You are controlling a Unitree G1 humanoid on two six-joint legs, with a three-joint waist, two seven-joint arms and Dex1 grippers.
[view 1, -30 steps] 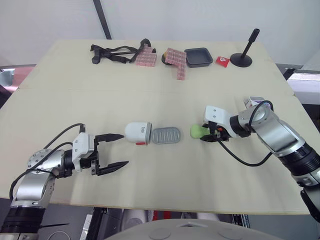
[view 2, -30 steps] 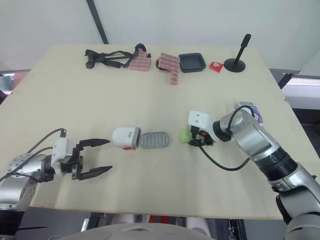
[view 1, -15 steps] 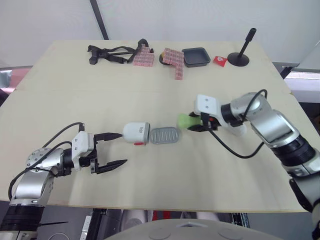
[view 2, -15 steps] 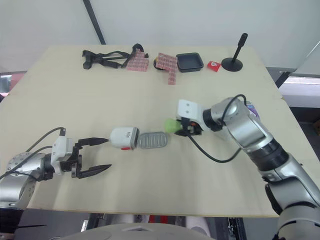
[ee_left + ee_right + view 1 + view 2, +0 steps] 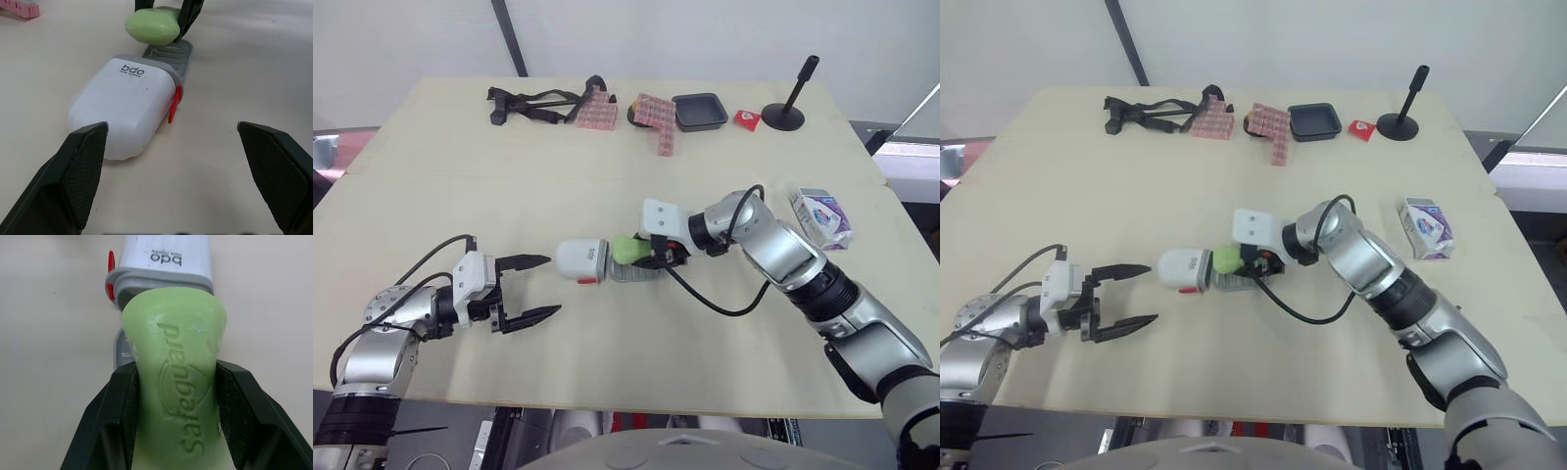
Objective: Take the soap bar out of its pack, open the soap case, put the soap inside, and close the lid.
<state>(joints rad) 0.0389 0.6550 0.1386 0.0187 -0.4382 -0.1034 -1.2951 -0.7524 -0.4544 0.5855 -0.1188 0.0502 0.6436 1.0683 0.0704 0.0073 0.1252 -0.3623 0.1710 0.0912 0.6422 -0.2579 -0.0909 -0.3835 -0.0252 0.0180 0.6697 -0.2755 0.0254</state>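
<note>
Open table lies along the 2 long sides of the soap case. The right pincer gripping the soap blocks its tray end, and the left pincer stands near the other.

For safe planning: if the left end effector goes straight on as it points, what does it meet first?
Most likely the white soap case, lying just ahead of the open left end effector.

Far edge — black straps; pink blocks; dark tray; red packet; stand
</note>
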